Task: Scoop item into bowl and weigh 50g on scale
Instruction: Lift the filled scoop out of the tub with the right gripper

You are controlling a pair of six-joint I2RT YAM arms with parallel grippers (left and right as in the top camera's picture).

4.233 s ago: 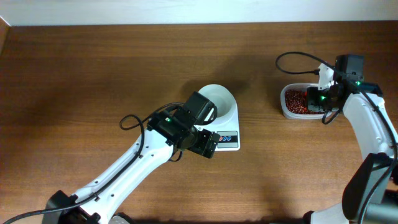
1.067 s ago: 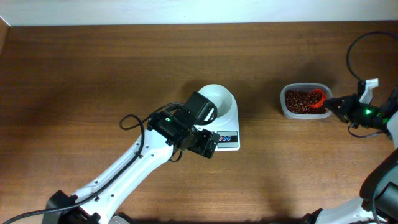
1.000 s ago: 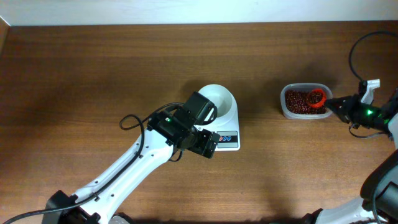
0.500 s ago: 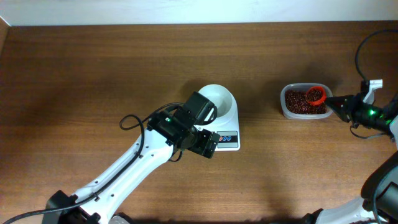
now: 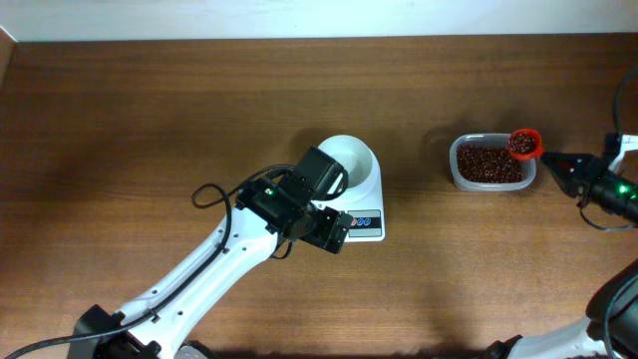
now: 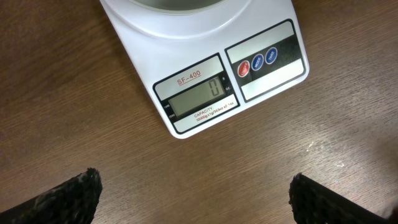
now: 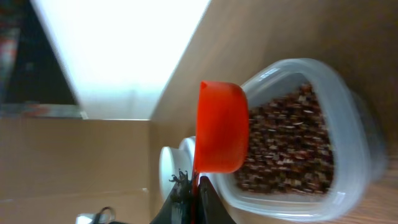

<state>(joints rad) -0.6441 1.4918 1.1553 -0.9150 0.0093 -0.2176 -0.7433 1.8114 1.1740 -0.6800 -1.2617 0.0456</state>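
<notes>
Beans (image 5: 486,167) in one container (image 5: 453,164), one scoop (image 5: 523,144), one bowl (image 5: 355,158), one scale (image 5: 376,191)

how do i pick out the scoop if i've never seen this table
At the right end of the wooden table sits a clear container of dark red-brown beans. Over its far right corner hangs the scoop, held by the right gripper. It is the only bright red-orange thing.

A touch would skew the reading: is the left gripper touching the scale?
Apart. In the left wrist view, both fingertips of the left gripper sit at the bottom edge, with bare table between them and the scale.
</notes>
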